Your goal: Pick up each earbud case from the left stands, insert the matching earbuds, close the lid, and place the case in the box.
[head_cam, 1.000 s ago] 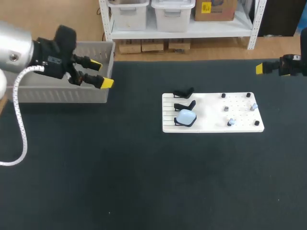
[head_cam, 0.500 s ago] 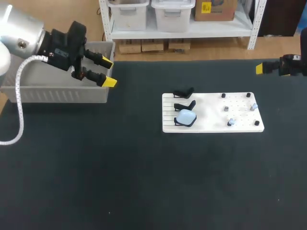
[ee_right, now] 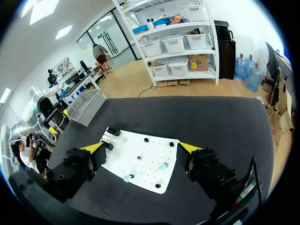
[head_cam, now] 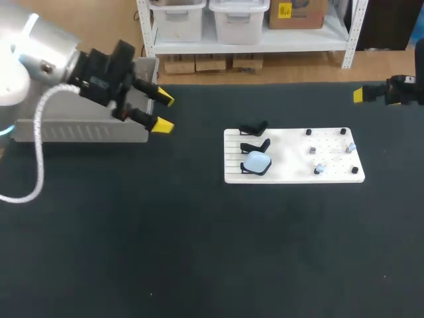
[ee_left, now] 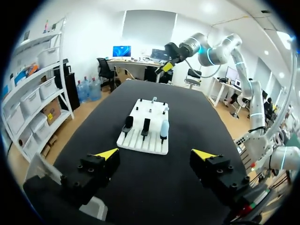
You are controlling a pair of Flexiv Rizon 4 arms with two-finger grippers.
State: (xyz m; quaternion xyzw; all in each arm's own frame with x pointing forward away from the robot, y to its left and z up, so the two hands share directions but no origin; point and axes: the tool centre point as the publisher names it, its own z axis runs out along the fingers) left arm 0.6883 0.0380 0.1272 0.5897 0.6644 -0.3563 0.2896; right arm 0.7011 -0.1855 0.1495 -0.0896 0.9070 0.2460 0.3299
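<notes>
While the left end effector (head_cam: 163,112) hangs above the desk (head_cam: 199,252) just beside the grey box's (head_cam: 79,130) right end, its two yellow-tipped fingers stand wide apart with nothing between them. It points towards the white board (head_cam: 291,158), which lies well apart from it near the middle of the desk. A pale blue earbud case (head_cam: 256,161) sits on the nearest of three black stands at the board's left end; the other two stands (head_cam: 254,128) line up behind it. Small earbuds (head_cam: 318,169) rest among the pegs on the board's right part. The right end effector (ee_right: 140,147) hovers at the desk's far right edge, apart from the board, its fingers likewise spread wide and holding nothing.
</notes>
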